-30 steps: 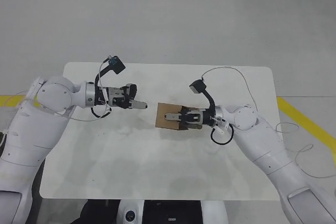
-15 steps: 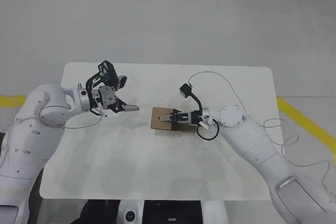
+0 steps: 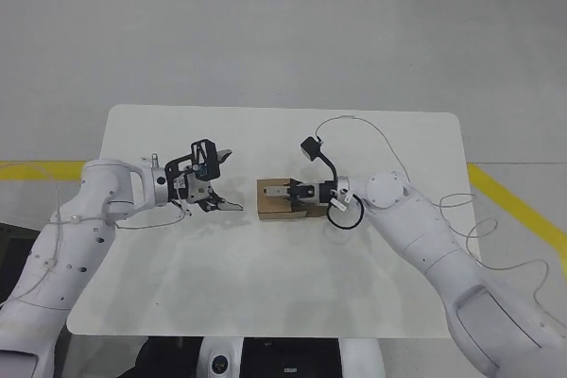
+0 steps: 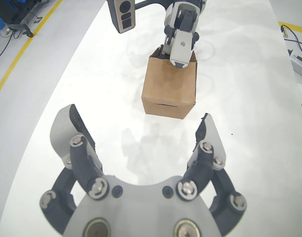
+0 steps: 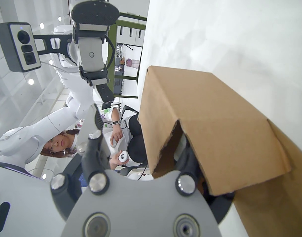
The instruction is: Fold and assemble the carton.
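**Left gripper opened wide beside the carton**

Top view: The carton [image 3: 298,205] is seen on its side near the middle of the table [image 3: 265,283]. Against a second ago it is shifted slightly toward the left arm and squared up, and it is hardly displaced over the last half second. The right gripper [image 3: 276,190] is laid along the carton's top, as it was half a second before, with the arm's elbow now drawn in closer. The left gripper [image 3: 229,180] is kept near the carton's closed end without touching it. Its wrist is turned since the earlier frame, and its fingers, already open then, are still spread wide.

Left wrist view: The left fingers [image 4: 67,124] are shown wide apart, with nothing between them. The carton [image 4: 169,87] is seen just beyond them, its slotted end turned this way. One right finger [image 4: 181,48] is placed over the top wall at the far, open end.

Right wrist view: The carton's top wall [image 5: 215,129] is found between the right fingers, which are partly open. The upper finger [image 5: 92,124] is held clear of the wall. The lower finger is reached inside the carton and is mostly hidden.
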Available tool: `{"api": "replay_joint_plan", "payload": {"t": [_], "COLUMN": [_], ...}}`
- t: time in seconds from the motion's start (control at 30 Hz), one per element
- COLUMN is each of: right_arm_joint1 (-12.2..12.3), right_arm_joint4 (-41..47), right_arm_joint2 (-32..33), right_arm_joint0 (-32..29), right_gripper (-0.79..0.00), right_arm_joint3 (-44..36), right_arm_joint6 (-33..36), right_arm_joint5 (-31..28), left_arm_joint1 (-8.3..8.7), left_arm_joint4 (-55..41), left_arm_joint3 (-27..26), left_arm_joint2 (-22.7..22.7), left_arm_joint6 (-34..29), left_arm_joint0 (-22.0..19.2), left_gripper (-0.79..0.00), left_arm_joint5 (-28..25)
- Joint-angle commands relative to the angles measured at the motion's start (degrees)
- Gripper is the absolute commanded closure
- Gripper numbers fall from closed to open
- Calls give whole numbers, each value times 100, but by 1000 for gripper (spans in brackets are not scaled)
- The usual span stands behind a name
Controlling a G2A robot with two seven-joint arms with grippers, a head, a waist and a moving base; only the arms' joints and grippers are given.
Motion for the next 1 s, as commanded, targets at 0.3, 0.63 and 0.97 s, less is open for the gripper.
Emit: {"api": "replay_joint_plan", "payload": {"t": [0.3, 0.63, 0.97], "right_arm_joint1": [382, 835, 1218], "right_arm_joint4": [-417, -945, -1630], "right_arm_joint2": [707, 1687, 2622], "right_arm_joint0": [-547, -1413, -2267], "right_gripper": [-785, -745, -443], "right_arm_joint3": [-970, -2258, -3658], "right_arm_joint6": [29, -5, 329], "right_arm_joint5": [92, 430, 1154], "left_arm_joint1": [-197, -360, -533], "left_arm_joint4": [321, 91, -69], "left_arm_joint3": [298, 439, 695], "left_arm_joint2": [718, 1035, 1383], "left_arm_joint6": [549, 322, 65], "left_arm_joint0": [-247, -390, -577], "left_gripper": [-785, -785, -785], "left_arm_joint5": [98, 475, 574]}}
